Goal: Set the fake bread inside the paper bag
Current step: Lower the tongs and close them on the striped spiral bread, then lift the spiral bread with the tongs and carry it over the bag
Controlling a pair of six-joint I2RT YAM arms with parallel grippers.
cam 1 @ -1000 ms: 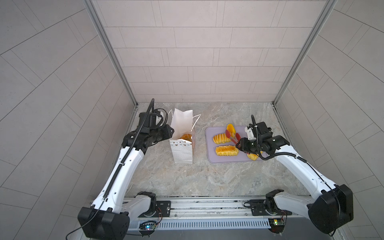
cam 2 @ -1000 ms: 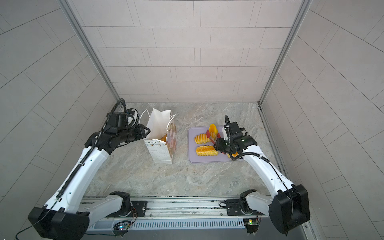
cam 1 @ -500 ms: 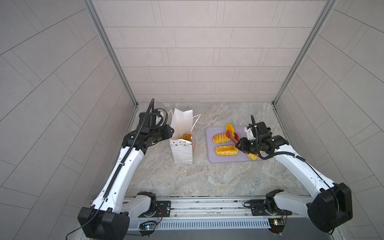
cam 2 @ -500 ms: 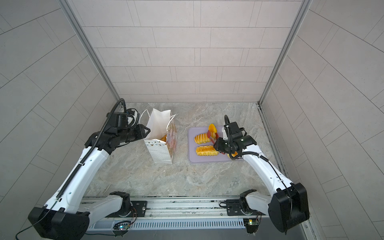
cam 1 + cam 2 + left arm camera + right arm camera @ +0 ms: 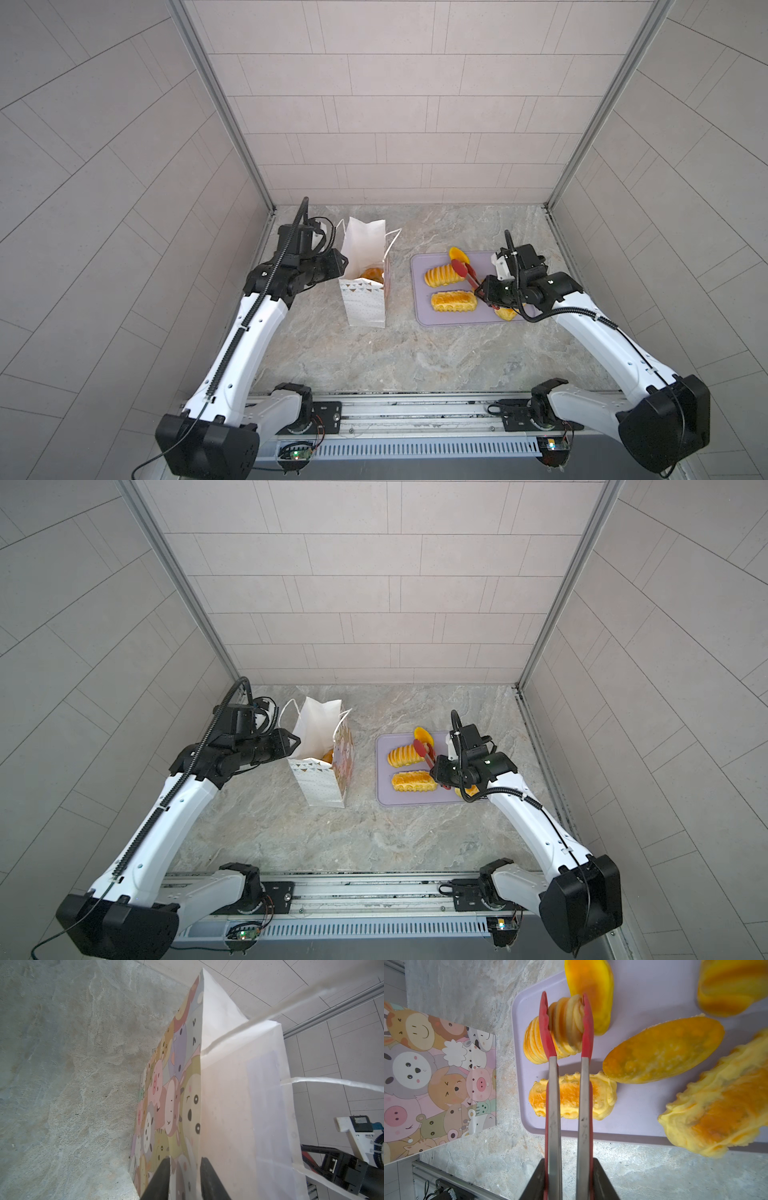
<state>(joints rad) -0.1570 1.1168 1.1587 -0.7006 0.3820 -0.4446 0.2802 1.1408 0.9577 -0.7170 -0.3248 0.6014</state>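
The white paper bag [image 5: 365, 307] [image 5: 324, 785] stands open left of centre, with one piece of fake bread [image 5: 372, 274] inside. My left gripper [image 5: 185, 1160] [image 5: 343, 264] is shut on the bag's upper wall, one finger on the cartoon print and one inside. My right gripper [image 5: 569, 1169] [image 5: 484, 289] is shut on red-tipped metal tongs [image 5: 553, 1088] [image 5: 424, 750]. The tong tips pinch a ridged loaf [image 5: 566, 1028] [image 5: 442, 276] on the lilac tray [image 5: 424, 262]. I cannot tell whether that loaf is lifted. A crusty loaf [image 5: 571, 1097] [image 5: 453, 301] lies under the tongs' arms.
Other pastries lie on the tray: an oval bun [image 5: 662, 1051], a large crusty loaf [image 5: 720, 1105], a bun at the far edge [image 5: 456, 252], and one beneath my right wrist [image 5: 507, 313]. Tiled walls close three sides. The bag's cord handles [image 5: 332, 1082] stand up.
The tongs' red tips have closed together onto the ridged loaf as my right gripper squeezed them. The left arm and the bag have not moved.
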